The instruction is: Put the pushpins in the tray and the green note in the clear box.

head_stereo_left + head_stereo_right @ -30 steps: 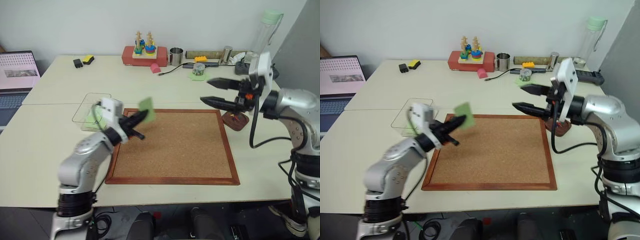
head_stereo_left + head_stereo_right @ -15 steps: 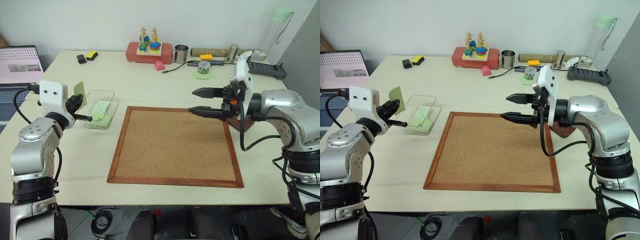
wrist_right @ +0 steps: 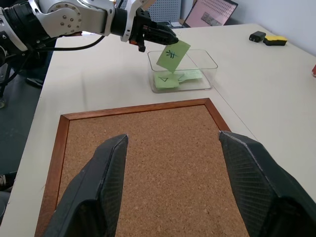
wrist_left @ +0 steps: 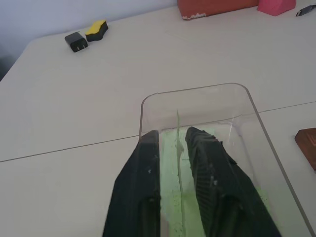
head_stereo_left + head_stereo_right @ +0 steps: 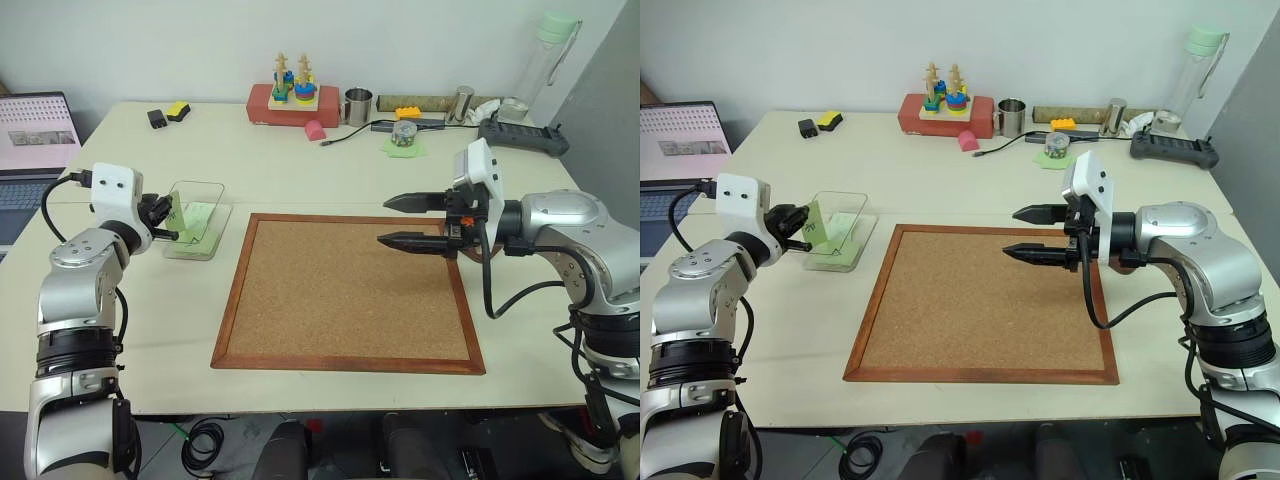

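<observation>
At the left of the counter (image 5: 300, 180), the left tool (image 5: 800, 226) is held over the near edge of the clear box (image 5: 836, 231). The green note (image 3: 173, 54), marked with black scribbles, is seen upright between the two black fingers (image 4: 210, 168), edge-on in the wrist view; the fingers stand slightly apart, so it cannot be told whether the slip is gripped or just let go. It has not settled on the floor of the box, where other pale green slips (image 3: 167, 80) are already lying.

In the middle, the cork board (image 5: 350, 290) is lying bare, with no pins visible on it.

To the right, the right tool (image 5: 400, 220) is held wide apart and empty above the far right part of the board. Behind that arm, a sliver of the dark brown tray (image 5: 466, 250) is glimpsed; whether the pushpins are in it cannot be made out.

The note step is judged nearly finished, with only the release left. The pushpin step cannot be confirmed.
</observation>
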You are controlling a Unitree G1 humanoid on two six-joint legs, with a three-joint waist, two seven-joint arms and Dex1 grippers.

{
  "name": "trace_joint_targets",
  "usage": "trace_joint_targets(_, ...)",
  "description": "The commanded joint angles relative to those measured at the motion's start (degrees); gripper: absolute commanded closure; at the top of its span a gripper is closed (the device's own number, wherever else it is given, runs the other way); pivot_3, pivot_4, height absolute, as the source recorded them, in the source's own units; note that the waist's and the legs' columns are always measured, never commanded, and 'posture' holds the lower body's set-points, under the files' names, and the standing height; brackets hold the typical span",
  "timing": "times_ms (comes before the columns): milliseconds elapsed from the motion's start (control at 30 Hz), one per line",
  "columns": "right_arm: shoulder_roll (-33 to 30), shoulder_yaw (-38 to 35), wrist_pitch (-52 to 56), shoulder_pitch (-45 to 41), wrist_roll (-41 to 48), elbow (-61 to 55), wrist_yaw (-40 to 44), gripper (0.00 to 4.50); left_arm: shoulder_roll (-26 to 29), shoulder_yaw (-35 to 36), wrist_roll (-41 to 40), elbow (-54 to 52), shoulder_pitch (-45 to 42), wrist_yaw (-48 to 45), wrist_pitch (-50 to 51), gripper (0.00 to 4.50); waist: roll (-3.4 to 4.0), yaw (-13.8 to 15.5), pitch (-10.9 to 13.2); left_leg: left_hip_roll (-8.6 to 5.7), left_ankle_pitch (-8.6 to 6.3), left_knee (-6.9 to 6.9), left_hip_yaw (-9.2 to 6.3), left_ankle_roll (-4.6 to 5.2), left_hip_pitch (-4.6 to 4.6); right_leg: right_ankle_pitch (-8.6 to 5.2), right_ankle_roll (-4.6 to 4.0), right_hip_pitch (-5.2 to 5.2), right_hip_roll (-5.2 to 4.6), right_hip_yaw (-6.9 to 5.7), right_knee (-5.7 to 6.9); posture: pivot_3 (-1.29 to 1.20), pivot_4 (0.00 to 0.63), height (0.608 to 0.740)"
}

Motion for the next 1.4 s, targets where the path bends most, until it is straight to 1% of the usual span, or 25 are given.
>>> trace_joint_targets(33,-0.5,-0.7,-0.1,-0.3,0.6,-2.1,0.2,1.45,1.7,0.5,0.7,-1.8,-0.8,-0.6,-1.2,2.56,0.0,0.0,0.0,0.0,0.0,0.0,0.0,0.0,0.0,0.0,0.0,0.0,0.0,0.0,0.01,0.0,0.15,0.74)
trace_joint_targets(267,-0.4,-0.5,-0.2,-0.5,0.4,-1.8,0.2,1.45,2.7,0.8,0.5,-4.9,0.0,-2.0,-0.1,1.18,0.0,0.0,0.0,0.0,0.0,0.01,0.0,0.0,0.0,0.0,0.0,0.0,0.0,0.0,0.02,0.0,0.15,0.74)
trace_joint_targets(300,-0.4,-0.5,-0.3,-0.5,0.3,-1.8,0.1,1.45,3.1,0.7,0.6,-5.4,0.1,-2.3,0.0,1.04,0.0,0.0,0.0,0.0,0.0,0.01,0.0,0.0,0.0,0.0,0.0,0.0,0.0,0.0,0.02,0.0,0.15,0.74)
trace_joint_targets(333,-0.3,-0.6,-0.4,-0.5,0.2,-1.7,0.1,1.45,3.5,0.6,0.7,-5.9,0.3,-2.5,0.0,0.77,0.0,0.0,0.0,0.0,0.0,0.01,0.0,0.0,0.0,0.0,0.0,0.0,0.0,0.0,0.02,0.0,0.15,0.74)
trace_joint_targets(367,-0.4,-0.7,-0.5,-0.5,0.1,-1.6,0.0,1.45,3.9,0.6,0.9,-6.4,0.4,-2.7,0.0,0.66,0.0,0.0,0.0,0.0,0.0,0.01,0.0,-0.01,0.0,0.0,0.0,0.0,0.0,0.0,0.03,0.0,0.15,0.74)
trace_joint_targets(467,-0.4,-1.0,-0.8,-0.2,-0.1,-1.3,-0.3,1.45,5.7,0.4,0.8,-7.8,0.5,-4.7,0.4,0.09,0.0,0.0,0.0,0.0,0.0,0.01,0.0,-0.01,0.01,0.0,0.0,0.0,0.0,0.01,0.03,0.0,0.15,0.74)
trace_joint_targets(567,-1.2,-1.9,-0.8,0.4,-0.1,-1.4,-0.3,1.45,8.8,-0.4,0.1,-10.1,1.8,-9.4,1.0,0.04,0.0,-0.1,0.0,0.0,0.0,0.01,0.01,-0.01,0.01,0.0,0.0,-0.01,0.0,0.0,0.05,0.0,0.15,0.74)
trace_joint_targets(667,-3.6,-3.3,-2.4,2.8,-0.9,-1.9,0.6,1.45,14.4,-1.3,0.1,-11.9,5.0,-16.9,0.4,0.04,0.0,-0.1,0.0,0.0,0.0,0.0,0.03,-0.01,0.01,0.0,0.0,-0.02,0.01,0.01,0.06,0.0,0.15,0.74)
trace_joint_targets(733,-6.9,-4.3,-5.0,5.9,-2.5,-2.2,2.3,1.45,19.0,-0.9,0.5,-12.9,9.9,-22.9,-2.4,0.04,0.0,-0.2,0.0,0.01,0.0,-0.01,0.03,-0.01,0.0,0.0,0.0,-0.02,0.01,0.01,0.04,0.0,0.15,0.74)
trace_joint_targets(800,-10.7,-5.9,-7.6,9.7,-4.0,-1.9,4.1,1.45,23.1,1.3,0.8,-13.9,16.6,-28.6,-7.0,0.04,0.01,-0.2,0.0,0.03,-0.01,-0.05,0.11,0.0,-0.03,0.0,-0.01,-0.09,0.01,0.08,-0.01,0.0,0.15,0.74)
trace_joint_targets(933,-16.8,-10.3,-12.0,17.2,-6.4,-0.4,6.4,1.45,27.2,7.2,-0.5,-11.9,25.3,-35.8,-11.2,0.04,0.02,-0.2,0.0,0.05,-0.01,-0.06,0.21,0.01,-0.03,-0.02,-0.02,-0.13,-0.03,0.13,-0.01,0.0,0.15,0.74)
trace_joint_targets(1033,-21.1,-14.2,-14.0,22.6,-8.0,1.9,7.6,1.45,28.8,10.3,-0.2,-9.3,29.4,-39.1,-14.3,0.04,0.03,-0.1,0.0,0.1,-0.01,-0.03,0.21,0.02,-0.01,-0.06,-0.09,-0.11,0.02,0.08,0.01,0.0,0.15,0.74)
trace_joint_targets(1100,-23.1,-16.7,-15.4,25.6,-9.3,4.6,8.0,1.45,28.9,11.5,-0.5,-8.6,30.5,-40.1,-15.0,0.04,0.03,-0.1,0.0,0.11,0.0,-0.01,0.23,0.02,0.09,-0.06,-0.1,-0.02,0.03,0.07,0.03,0.0,0.15,0.74)
trace_joint_targets(1233,-24.6,-19.4,-17.2,28.4,-10.1,8.0,8.2,1.45,28.2,12.3,-2.1,-8.7,30.3,-41.3,-14.4,0.04,0.03,-0.1,0.0,0.12,0.0,0.02,0.36,0.03,0.31,-0.15,0.06,0.18,0.02,0.14,0.01,0.0,0.15,0.74)
trace_joint_targets(1400,-24.4,-20.0,-18.6,28.5,-10.6,10.1,8.2,1.45,28.0,11.6,-3.0,-8.1,28.9,-42.2,-14.8,0.04,0.03,-0.3,0.0,0.14,0.0,-0.01,0.38,0.03,0.33,-0.03,-0.13,0.14,0.08,0.13,0.06,0.0,0.15,0.74)
